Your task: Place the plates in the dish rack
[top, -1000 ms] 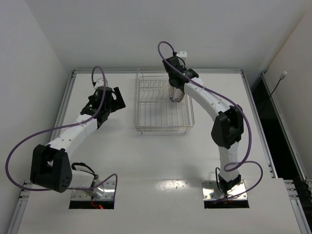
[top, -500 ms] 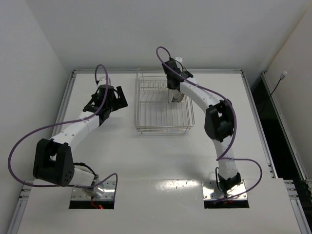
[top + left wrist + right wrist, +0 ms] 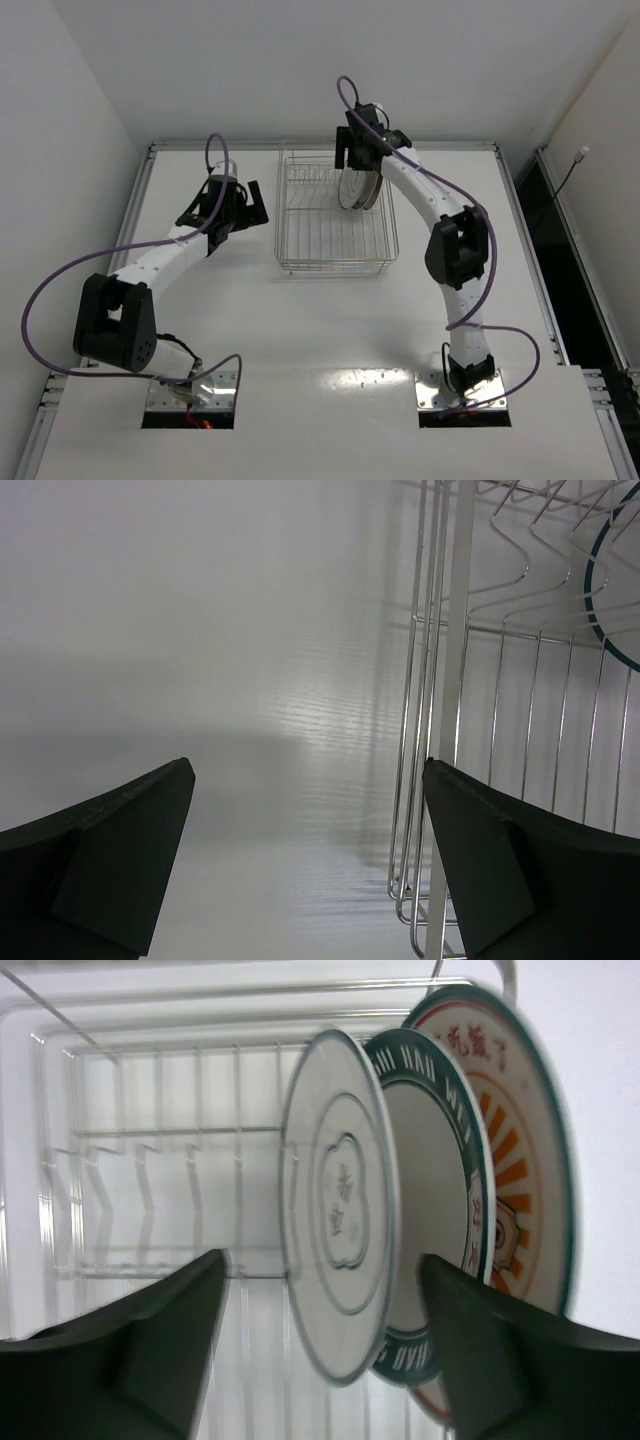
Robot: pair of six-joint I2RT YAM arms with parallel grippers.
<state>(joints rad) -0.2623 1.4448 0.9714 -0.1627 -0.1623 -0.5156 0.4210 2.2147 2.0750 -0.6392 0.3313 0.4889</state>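
The wire dish rack sits at the upper middle of the overhead view on the white table. All 3 plates stand on edge in its upper right corner, side by side in neighbouring slots.

In the right wrist view the clear plate with the thin dark rim is at the centre. The teal-rimmed plate with white lettering is just to its right, partly covered by it. The orange sunburst plate is furthest right, against the rack's side wall. The rack's remaining zigzag prongs fill the left half of that frame.

The right gripper hangs over that corner of the rack, its fingertips down beside the plates' upper part. Its fingers are spread wide at the bottom corners of the wrist frame. The plates show in the gap between them, and neither pad appears to touch one.

The left gripper is left of the rack in the overhead view, low over bare table and apart from the basket. Its fingers are spread too, with nothing between them. In its wrist view the rack's near wall rises on the right, close to the right-hand finger, and a teal plate rim shows at the upper right edge. Purple cables loop off both arms.
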